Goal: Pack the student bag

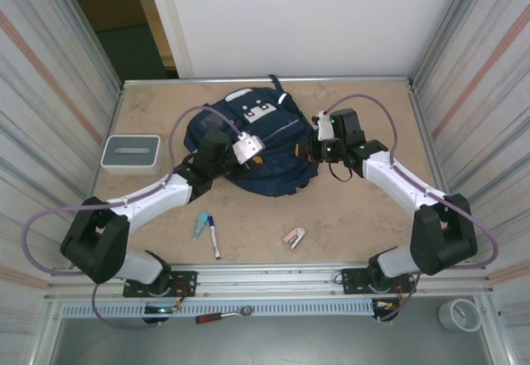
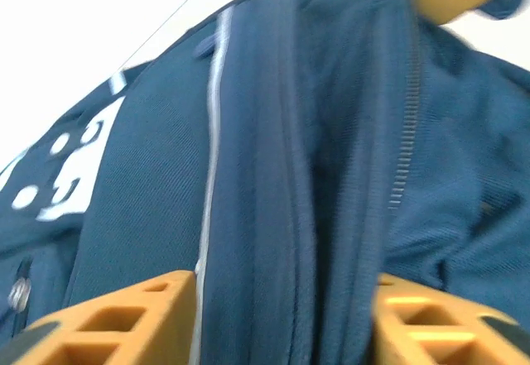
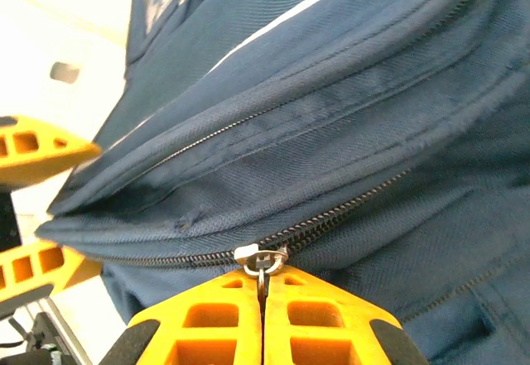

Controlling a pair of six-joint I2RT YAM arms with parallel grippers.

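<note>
Well, the student bag (image 1: 277,156) lies toward twelve o'clock on the bench (image 1: 364,216). The left claw (image 2: 281,319) gapes astride its fabric at nine o'clock; the right claw (image 3: 263,299) pinches tight on the zip pull (image 3: 260,259).

You have a beige counter (image 1: 331,216) enclosed by ribbed metal side walls (image 1: 41,92) and a white back panel (image 1: 306,17).

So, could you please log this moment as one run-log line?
right claw shut on zipper pull | left claw open astride student bag fold | marker loose on table
</note>
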